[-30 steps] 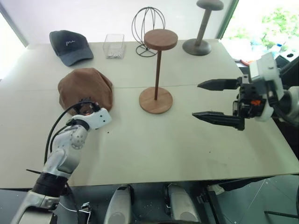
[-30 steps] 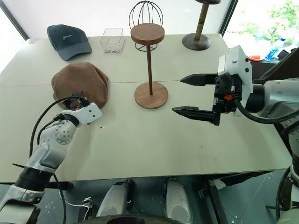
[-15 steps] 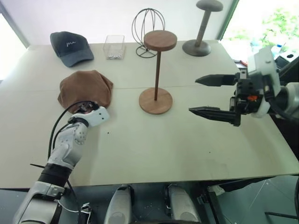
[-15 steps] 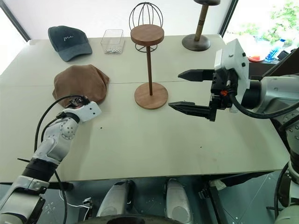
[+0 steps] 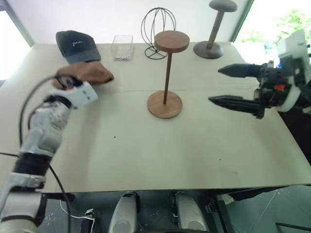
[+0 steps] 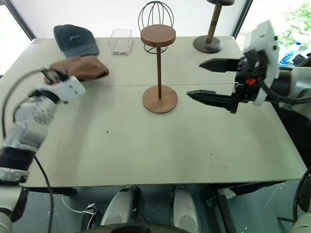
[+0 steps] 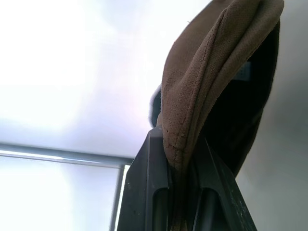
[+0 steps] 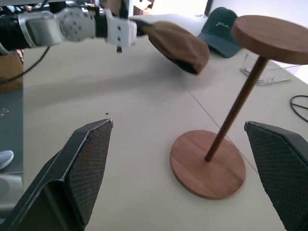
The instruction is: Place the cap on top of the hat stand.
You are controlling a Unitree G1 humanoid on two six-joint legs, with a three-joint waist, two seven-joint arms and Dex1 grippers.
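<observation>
The rust-brown cap [image 5: 88, 72] hangs off the table at the left, pinched by its edge in my left gripper [image 5: 63, 80]. In the left wrist view the two black fingers [image 7: 156, 183] are shut on the cap's folded rim [image 7: 211, 77]. The hat stand [image 5: 167, 73], reddish-brown wood with a round base, thin rod and flat top disc, stands upright in the middle of the table, to the right of the cap. My right gripper [image 5: 215, 86] hovers open to the right of the stand, fingers pointing toward it, with nothing between them.
Along the table's far edge are a dark grey baseball cap [image 5: 77, 46], a clear plastic box [image 5: 121, 47], a black wire globe [image 5: 158, 29] behind the stand, and a grey mushroom-topped stand [image 5: 214, 29]. The pale table [image 5: 146, 155] stretches bare toward me.
My left gripper closed on the cap's near edge and lifted it up off the table. The right gripper drifted slightly up and stayed open.
</observation>
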